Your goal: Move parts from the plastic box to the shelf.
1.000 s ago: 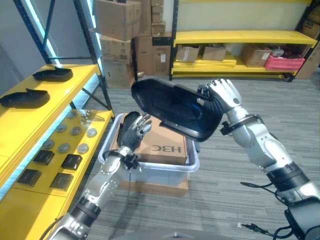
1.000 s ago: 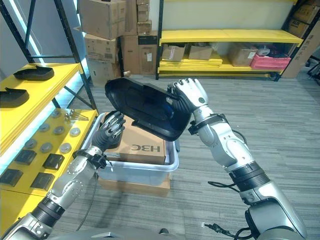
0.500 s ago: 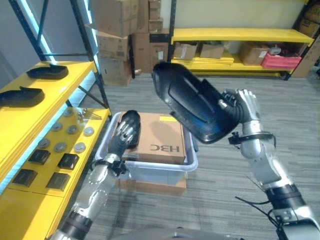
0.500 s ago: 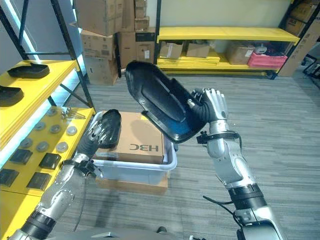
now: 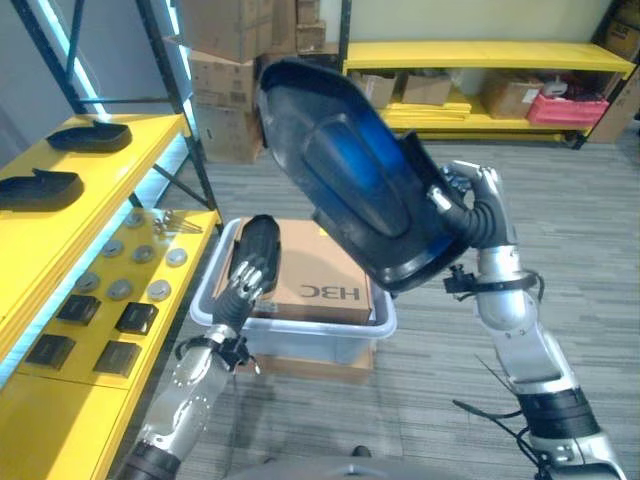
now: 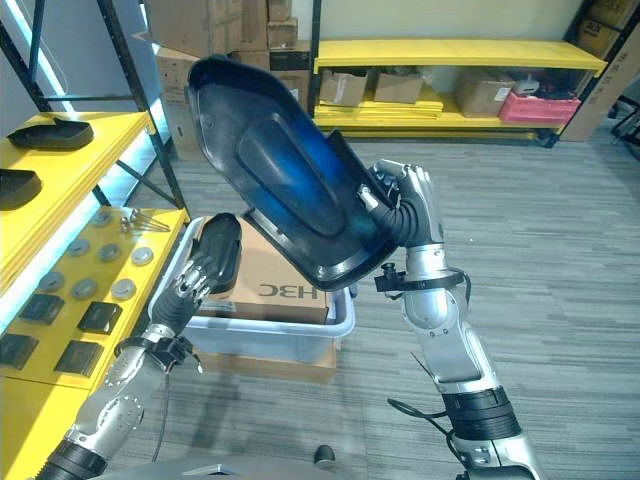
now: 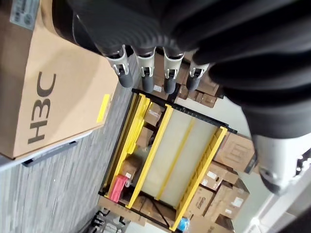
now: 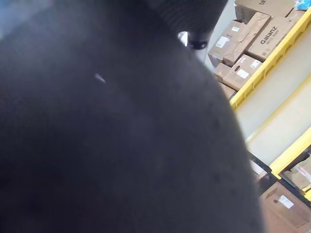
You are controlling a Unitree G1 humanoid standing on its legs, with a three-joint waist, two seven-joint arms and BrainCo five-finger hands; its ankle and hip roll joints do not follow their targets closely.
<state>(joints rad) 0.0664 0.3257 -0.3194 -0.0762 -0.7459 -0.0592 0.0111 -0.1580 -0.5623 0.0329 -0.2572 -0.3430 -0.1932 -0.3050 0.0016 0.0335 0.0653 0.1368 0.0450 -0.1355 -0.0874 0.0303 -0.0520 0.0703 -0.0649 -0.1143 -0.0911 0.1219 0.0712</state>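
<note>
The right robot hand [image 6: 412,205] is raised before the robot, its fingers curled round the lower edge of a large black shell-shaped part [image 6: 280,170], so it is clamped on this part. The part stands tilted above the hand and reaches up and to the robot's left, with its hollow side towards the camera. Below it and below the hand sits the plastic box [image 5: 372,322], grey-white, with a brown cardboard box [image 5: 325,272] lying inside it. The plastic box rests on another flat cardboard box [image 5: 320,365] on the grey floor.

The left robot hand [image 5: 252,262] is lower and to the left of the right one. It lies over the left edge of the cardboard box with its fingers [image 7: 146,68] straight and side by side, holding nothing.

Further out to the left of this hand is the yellow shelf [image 5: 150,155]. On its upper level lie two black parts [image 5: 40,185], and on its lower level round metal discs [image 5: 145,270] and small black square pieces [image 5: 100,335]. Between the held part and the shelf stands a dark shelf post [image 5: 190,130]. Behind everything are stacked cardboard boxes [image 5: 230,70] and a far yellow rack [image 5: 480,60].

Compared with one second ago, the part is lifted higher and turned more upright, and the right wrist has come closer to the robot. The left hand has stayed over the box.
</note>
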